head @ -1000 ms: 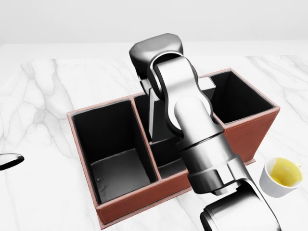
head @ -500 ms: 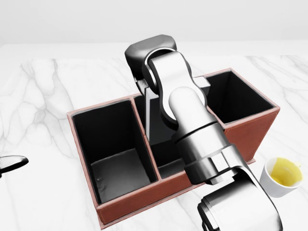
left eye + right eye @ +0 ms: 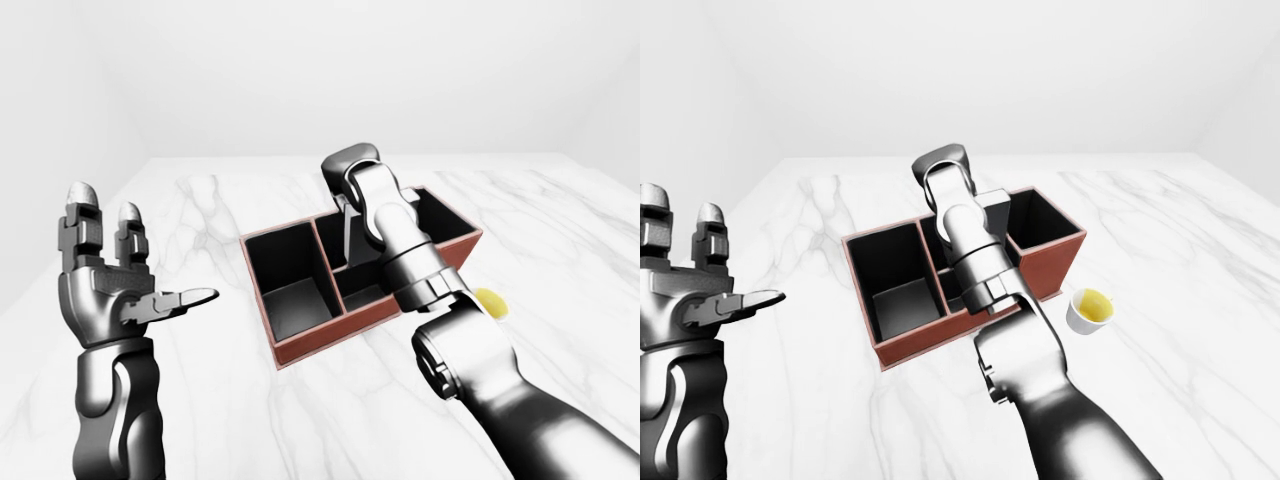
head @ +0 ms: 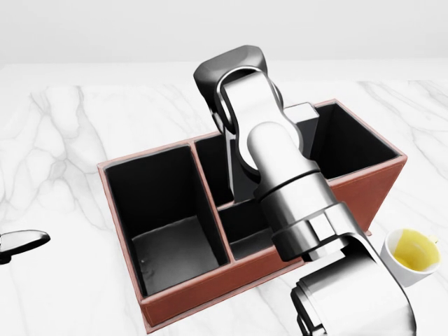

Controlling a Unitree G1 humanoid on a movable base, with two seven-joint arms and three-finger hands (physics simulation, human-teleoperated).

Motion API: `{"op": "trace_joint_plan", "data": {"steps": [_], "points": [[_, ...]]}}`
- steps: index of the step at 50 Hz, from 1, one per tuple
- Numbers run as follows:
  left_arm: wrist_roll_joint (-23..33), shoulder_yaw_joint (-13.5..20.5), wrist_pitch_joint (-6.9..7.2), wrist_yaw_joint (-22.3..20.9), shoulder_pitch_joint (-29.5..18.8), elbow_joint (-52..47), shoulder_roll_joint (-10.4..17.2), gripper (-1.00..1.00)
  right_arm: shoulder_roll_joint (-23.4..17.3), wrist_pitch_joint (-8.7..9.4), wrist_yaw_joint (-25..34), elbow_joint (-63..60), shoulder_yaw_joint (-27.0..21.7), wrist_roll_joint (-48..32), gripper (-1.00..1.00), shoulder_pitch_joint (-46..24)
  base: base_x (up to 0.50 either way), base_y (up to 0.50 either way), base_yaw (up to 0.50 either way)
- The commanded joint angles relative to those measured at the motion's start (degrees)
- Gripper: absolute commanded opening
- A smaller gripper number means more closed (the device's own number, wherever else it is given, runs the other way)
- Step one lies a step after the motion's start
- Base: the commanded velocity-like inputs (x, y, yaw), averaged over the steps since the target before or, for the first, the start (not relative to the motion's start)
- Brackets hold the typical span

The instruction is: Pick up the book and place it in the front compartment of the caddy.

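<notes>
**Right hand over the caddy's middle section; left hand raised and spread**

Item 1. Right hand (image 4: 231, 73): we see only its dark back, at the top of the head view above the caddy. Its fingers are hidden beneath it, so we cannot tell how far they are closed. Below it stands a pale, upright slab, apparently the book (image 4: 302, 114), reaching down into the caddy's middle section; whether the hand grips it we cannot tell.

Item 2. Right arm (image 4: 294, 203): silver, running from the bottom of the head view up across the caddy's middle, covering much of it.

Item 3. Left hand (image 3: 110, 285): held up at the left of the left-eye view, well apart from the caddy, fingers upright and spread, thumb jutting toward the caddy. It holds nothing.

Item 4. Caddy (image 4: 175, 297): red-brown walls, black lining, on the white marble table (image 4: 63, 133). We count a large left compartment (image 4: 168, 241), bare inside, a divided middle section, and a right compartment (image 4: 350, 143) showing nothing inside.

Item 5. White cup (image 3: 1089, 311): yellow inside, near the caddy's right end, not touching it.
</notes>
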Motion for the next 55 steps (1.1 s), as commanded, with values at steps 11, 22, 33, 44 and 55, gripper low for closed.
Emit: {"op": "trace_joint_plan", "data": {"steps": [11,22,33,44,55], "points": [[0.38,-0.32,0.00,-0.44,0.39,-0.53,-0.41,1.00,-1.40,0.00,-13.21,4.27,-0.52,-0.60,-1.00,-5.29,0.00,0.00,0.00],[0.91,-1.01,0.00,-0.86,0.61,-0.24,-0.71,1.00,-1.77,0.00,-20.81,7.10,-0.53,1.70,-1.00,-4.53,0.00,0.00,0.00],[0.57,-0.51,0.00,-0.75,0.39,-0.34,-0.53,1.00,-1.16,0.00,-25.54,8.39,0.63,3.06,-1.00,-1.68,0.00,0.00,0.00],[0.51,-0.58,0.00,-0.86,0.80,-1.06,-0.71,1.00,-0.46,0.00,-32.19,11.42,1.63,2.58,-1.00,-0.09,0.00,0.00,0.00],[0.62,-0.48,0.00,-0.90,0.62,-0.98,-0.63,1.00,-1.11,0.00,-39.35,16.40,1.61,2.03,-1.00,-3.09,0.00,0.00,0.00]]}}
